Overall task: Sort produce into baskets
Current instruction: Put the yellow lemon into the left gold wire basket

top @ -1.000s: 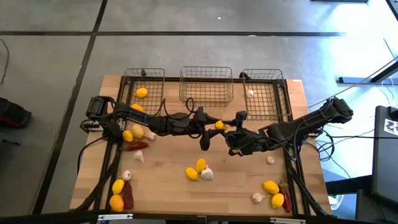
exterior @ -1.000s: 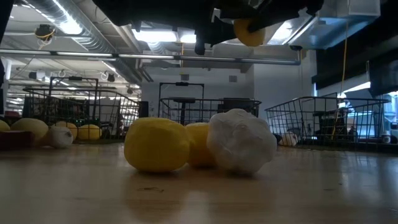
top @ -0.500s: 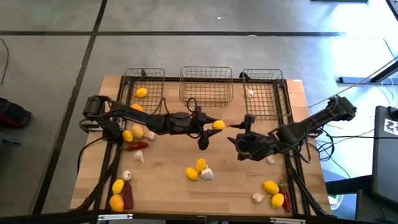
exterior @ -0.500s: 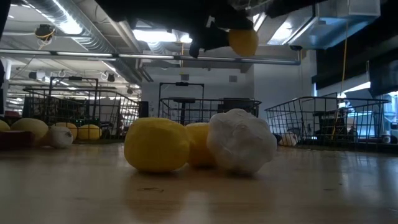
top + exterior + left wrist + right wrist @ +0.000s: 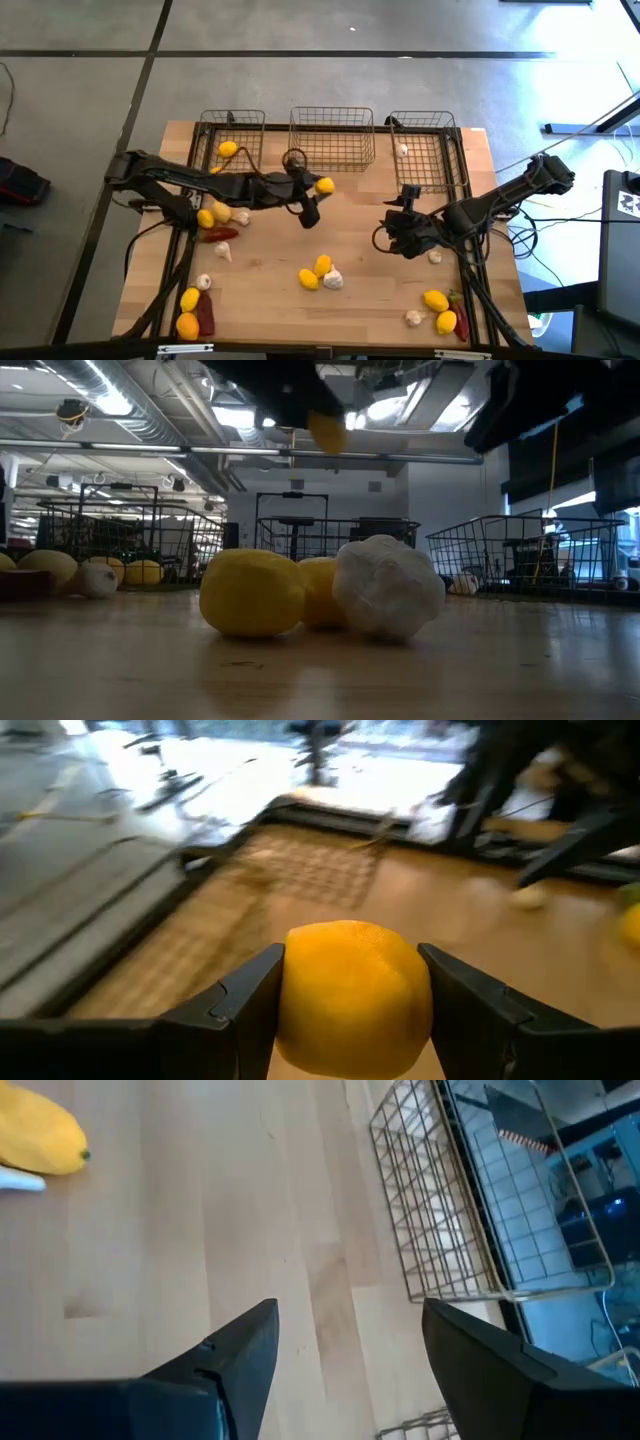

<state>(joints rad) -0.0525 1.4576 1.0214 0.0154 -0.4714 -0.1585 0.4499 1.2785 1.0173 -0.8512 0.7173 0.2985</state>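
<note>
My left gripper (image 5: 320,187) hovers over the table just in front of the middle basket (image 5: 332,150), shut on a yellow lemon (image 5: 354,995). The same lemon (image 5: 327,430) shows high above the tabletop in the low view. My right gripper (image 5: 345,1350) stands open above bare wood at the table's right, near the right basket (image 5: 425,160). Nothing lies between its fingers. The left basket (image 5: 232,140) holds a lemon (image 5: 228,149). A garlic bulb (image 5: 402,150) lies in the right basket. My left gripper pinches the lemon between its two fingers, one on each opposite side (image 5: 290,1005). The fingers (image 5: 245,1010) come from the table's left, nearly level and slanting a little down. The lemon is lifted clear of the table.
Loose produce lies around. Lemons, garlic and a chili (image 5: 222,234) sit at the left. Two lemons and a garlic bulb (image 5: 333,279) are at the centre front. More lemons (image 5: 435,300), garlic (image 5: 435,257) and a chili are at the right front. Bare wood lies between.
My left gripper has carried the lemon toward the table's far left, nearer the baskets, tipping closer to level. My right gripper has drawn back from the lemon toward the table's right edge and sunk a little.
</note>
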